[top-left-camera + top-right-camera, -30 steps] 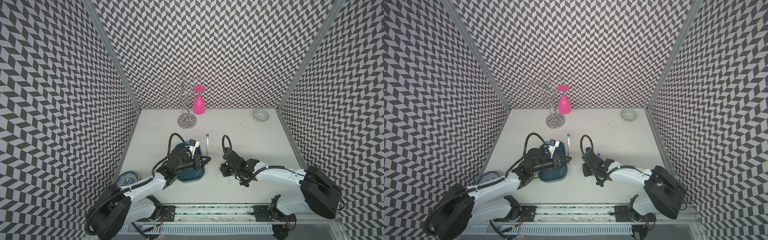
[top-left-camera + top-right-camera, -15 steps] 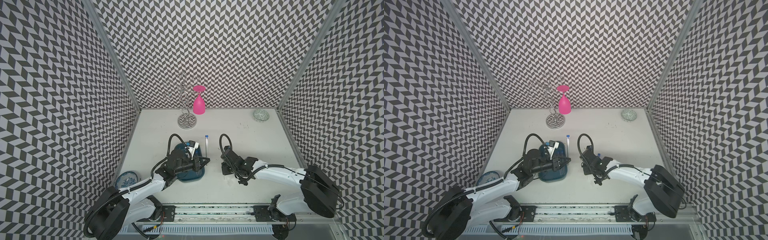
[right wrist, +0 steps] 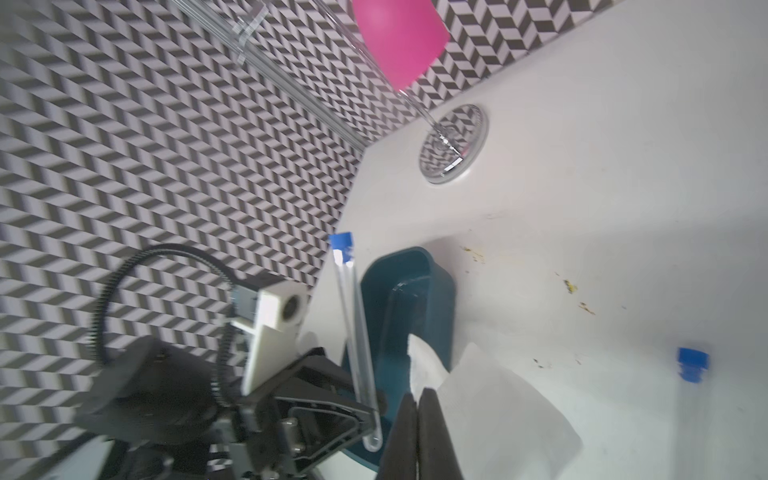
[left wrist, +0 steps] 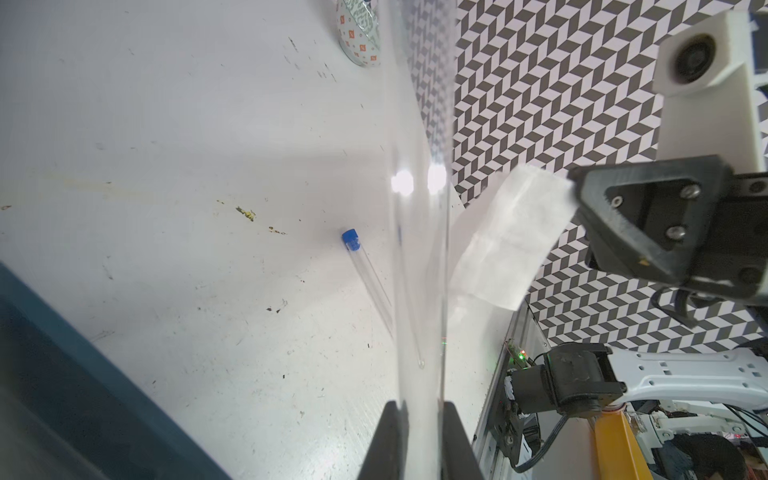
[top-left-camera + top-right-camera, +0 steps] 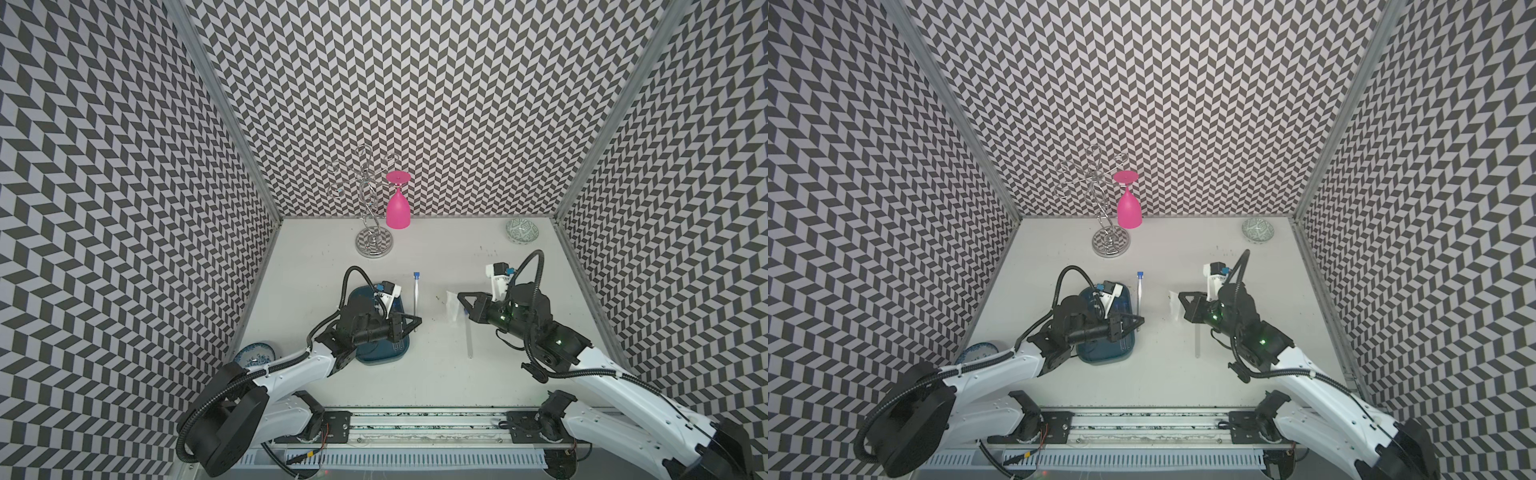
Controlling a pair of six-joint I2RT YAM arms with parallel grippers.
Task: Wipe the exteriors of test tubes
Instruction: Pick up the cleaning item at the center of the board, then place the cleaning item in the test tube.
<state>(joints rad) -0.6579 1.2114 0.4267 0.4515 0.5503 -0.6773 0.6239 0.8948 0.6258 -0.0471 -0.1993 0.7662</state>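
Note:
My left gripper (image 5: 412,322) is shut on the round-bottomed end of a clear test tube (image 5: 415,293); the tube's blue cap points away from the gripper. In the left wrist view this tube (image 4: 419,249) runs out from between the two fingers. My right gripper (image 5: 461,300) is shut on a white tissue (image 5: 453,311) that hangs just right of the held tube. The right wrist view shows the tissue (image 3: 498,407) pinched in the shut jaws, beside the held tube (image 3: 353,332). Another test tube (image 5: 469,338) lies on the table below the right gripper.
A teal tray (image 5: 382,353) sits under the left wrist. At the back stand a chrome rack (image 5: 374,243) with a hanging pink glass (image 5: 397,210) and a patterned bowl (image 5: 522,231). A blue-and-white bowl (image 5: 255,353) sits at the front left.
The right gripper closed on the tissue down at the table, then lifted it and drew back to the right. The left arm with its tube has stayed nearly still.

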